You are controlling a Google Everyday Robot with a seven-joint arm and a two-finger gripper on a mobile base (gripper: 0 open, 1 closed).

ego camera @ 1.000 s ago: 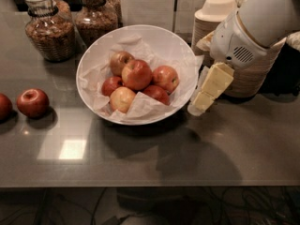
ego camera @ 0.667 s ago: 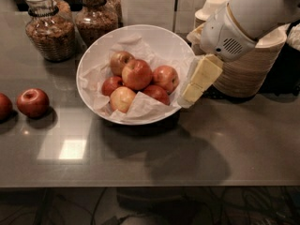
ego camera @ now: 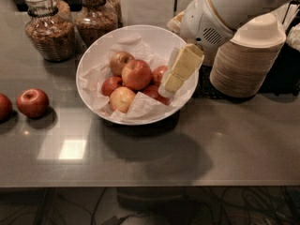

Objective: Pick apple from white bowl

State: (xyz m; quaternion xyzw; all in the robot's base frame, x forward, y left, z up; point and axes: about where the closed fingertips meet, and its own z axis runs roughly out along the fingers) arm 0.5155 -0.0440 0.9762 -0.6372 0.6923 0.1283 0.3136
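The white bowl (ego camera: 96, 50) stands at the middle of the grey table, lined with crumpled white paper. Several red-yellow apples lie in it, the largest apple (ego camera: 137, 74) on top of the pile. My gripper (ego camera: 168, 84), pale yellow on a white arm, hangs over the right inner side of the bowl. Its tip is just beside a red apple (ego camera: 159, 72) and partly hides the apples behind it. It holds nothing that I can see.
Two glass jars of granola (ego camera: 49, 29) stand at the back left. Two loose red apples (ego camera: 32, 102) lie on the table to the left. A stack of beige disposable bowls (ego camera: 246, 60) stands at the right, close to the arm. The table's front edge (ego camera: 150, 184) runs below.
My gripper has moved left from outside the bowl's right rim to over the inside of the bowl, next to the apples. The apples have not moved.
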